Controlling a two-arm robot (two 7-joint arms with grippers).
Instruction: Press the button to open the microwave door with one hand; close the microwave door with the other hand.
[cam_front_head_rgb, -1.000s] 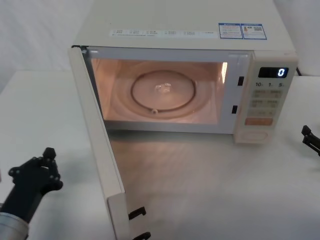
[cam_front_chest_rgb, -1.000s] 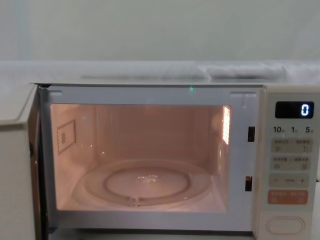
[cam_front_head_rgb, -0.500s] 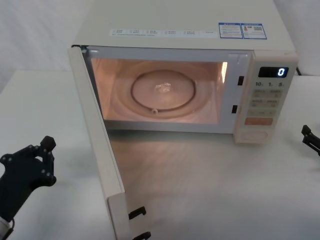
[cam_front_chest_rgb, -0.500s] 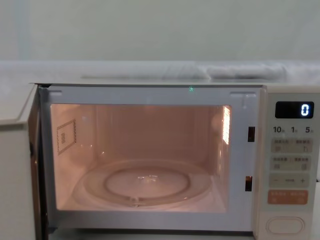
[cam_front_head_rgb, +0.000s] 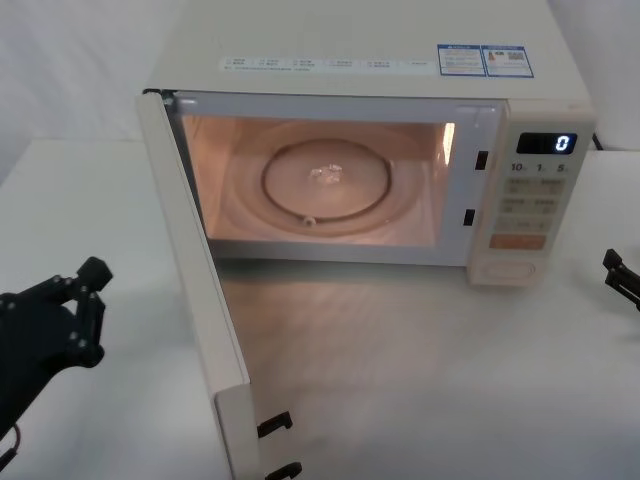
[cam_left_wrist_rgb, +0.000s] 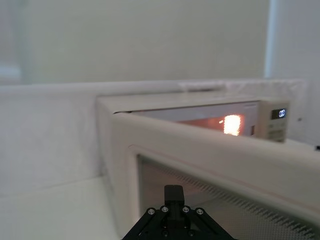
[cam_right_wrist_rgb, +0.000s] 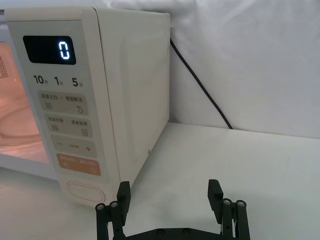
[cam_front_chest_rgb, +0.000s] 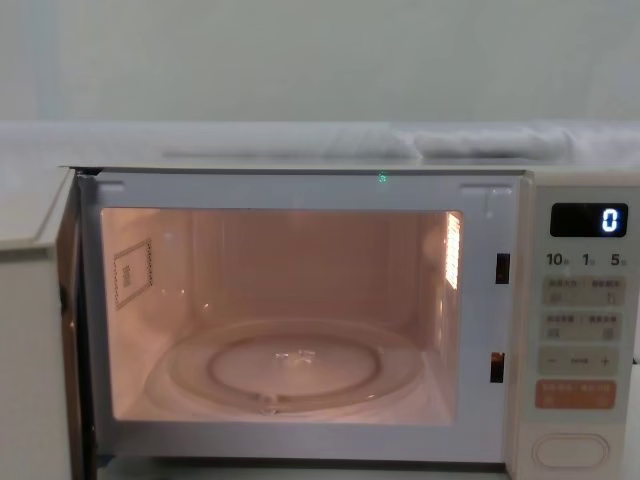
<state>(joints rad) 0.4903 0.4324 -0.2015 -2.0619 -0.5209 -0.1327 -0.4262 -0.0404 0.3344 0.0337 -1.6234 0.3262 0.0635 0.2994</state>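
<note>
White table (cam_front_head_rgb: 420, 360) | microwave door (cam_front_head_rgb: 195, 290) open – display (cam_right_wrist_rgb: 49, 50) reads "0" | right gripper (cam_right_wrist_rgb: 170, 197) fingers apart | left gripper (cam_front_head_rgb: 75, 315) fingers – cannot tell

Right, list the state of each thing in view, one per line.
microwave door: swung wide open.
button: not pressed.
interior light: on.
display: lit, reads 0.
turntable: empty.
left gripper: beside the door, apart.
right gripper: open, empty.

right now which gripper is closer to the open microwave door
Left. The left gripper sits just outside the open microwave door, apart from it. The right gripper is far across, past the button.
</note>
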